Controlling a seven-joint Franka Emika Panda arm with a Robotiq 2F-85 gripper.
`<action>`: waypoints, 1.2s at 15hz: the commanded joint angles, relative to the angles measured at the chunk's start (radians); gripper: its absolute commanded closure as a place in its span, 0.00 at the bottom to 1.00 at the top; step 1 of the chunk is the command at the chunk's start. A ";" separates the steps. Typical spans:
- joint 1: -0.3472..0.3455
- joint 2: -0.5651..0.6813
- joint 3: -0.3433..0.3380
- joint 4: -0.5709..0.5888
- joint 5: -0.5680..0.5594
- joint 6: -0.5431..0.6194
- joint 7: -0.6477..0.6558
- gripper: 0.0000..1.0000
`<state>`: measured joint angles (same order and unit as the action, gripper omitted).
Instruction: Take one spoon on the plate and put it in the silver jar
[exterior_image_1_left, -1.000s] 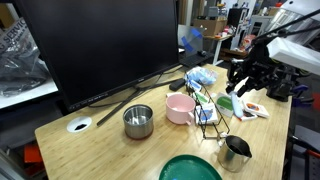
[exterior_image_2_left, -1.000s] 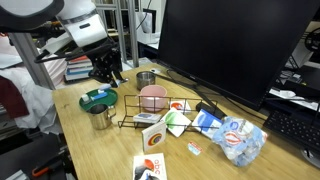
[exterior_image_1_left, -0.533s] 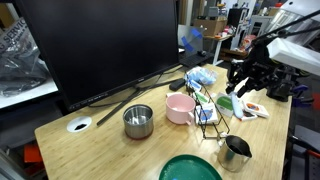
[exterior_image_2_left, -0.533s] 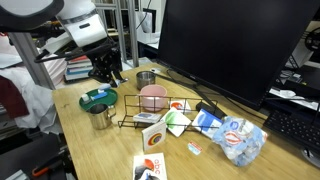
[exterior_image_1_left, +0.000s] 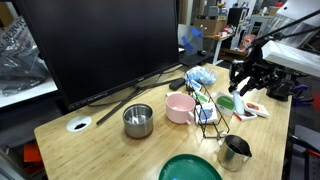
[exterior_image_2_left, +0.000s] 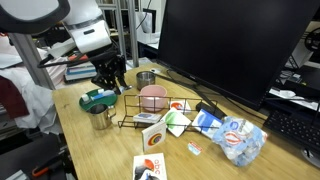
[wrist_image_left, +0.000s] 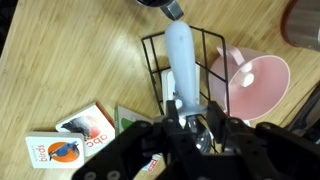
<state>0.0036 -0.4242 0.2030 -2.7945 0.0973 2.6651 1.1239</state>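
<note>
My gripper (wrist_image_left: 188, 118) is shut on the pale blue-white spoon (wrist_image_left: 180, 55) near its head, and the handle sticks out ahead of the jaws in the wrist view. In both exterior views the gripper (exterior_image_1_left: 243, 85) (exterior_image_2_left: 108, 80) hangs above the table, over the black wire rack (wrist_image_left: 150, 60). The dark green plate (exterior_image_1_left: 190, 168) (exterior_image_2_left: 97, 98) lies at the table's edge. The silver jar (exterior_image_1_left: 235, 152) (exterior_image_2_left: 101, 117) stands upright beside the plate, below and apart from the gripper. I can see into the plate.
A pink cup (exterior_image_1_left: 180, 108) (exterior_image_2_left: 152, 97) (wrist_image_left: 255, 80) and a squat steel pot (exterior_image_1_left: 138, 121) (exterior_image_2_left: 146, 78) stand near the wire rack (exterior_image_1_left: 207, 112). Booklets (wrist_image_left: 75, 150) and packets (exterior_image_2_left: 235, 138) lie on the wood. A large dark monitor (exterior_image_1_left: 95, 45) stands behind.
My gripper has shifted slightly over the table with the spoon still in it. Nothing else has moved.
</note>
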 joint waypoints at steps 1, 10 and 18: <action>-0.011 0.037 0.047 0.000 -0.023 -0.016 0.041 0.90; -0.007 0.156 0.138 0.000 -0.124 0.102 0.179 0.90; -0.077 0.190 0.212 0.002 -0.444 0.130 0.481 0.90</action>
<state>-0.0212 -0.2495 0.3842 -2.7930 -0.2483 2.7676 1.5230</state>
